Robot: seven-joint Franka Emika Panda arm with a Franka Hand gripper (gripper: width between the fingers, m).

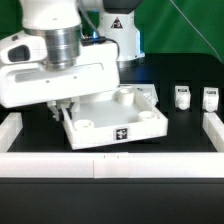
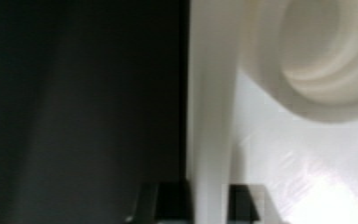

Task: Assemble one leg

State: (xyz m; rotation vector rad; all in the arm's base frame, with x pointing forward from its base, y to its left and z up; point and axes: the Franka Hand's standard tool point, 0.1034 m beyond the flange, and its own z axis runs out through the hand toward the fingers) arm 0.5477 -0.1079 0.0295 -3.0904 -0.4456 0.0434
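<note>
Two small white legs (image 1: pixel 183 96) (image 1: pixel 210 97) with black-and-white tags lie on the black table at the exterior view's right, far from my gripper. The large white square panel (image 1: pixel 125 118) with corner holes lies at the middle, turned at an angle. My gripper (image 1: pixel 62 108) is at the panel's left edge. In the wrist view my gripper (image 2: pixel 206 200) has its two dark fingers (image 2: pixel 165 203) on either side of the panel's thin upright wall (image 2: pixel 208 120), touching it. A round corner hole (image 2: pixel 336 55) shows close by. Other legs are out of view.
A low white border (image 1: pixel 110 160) runs along the table's front and both sides. The robot's base (image 1: pixel 118 40) stands behind the panel. The arm's white body hides the table at the exterior view's left.
</note>
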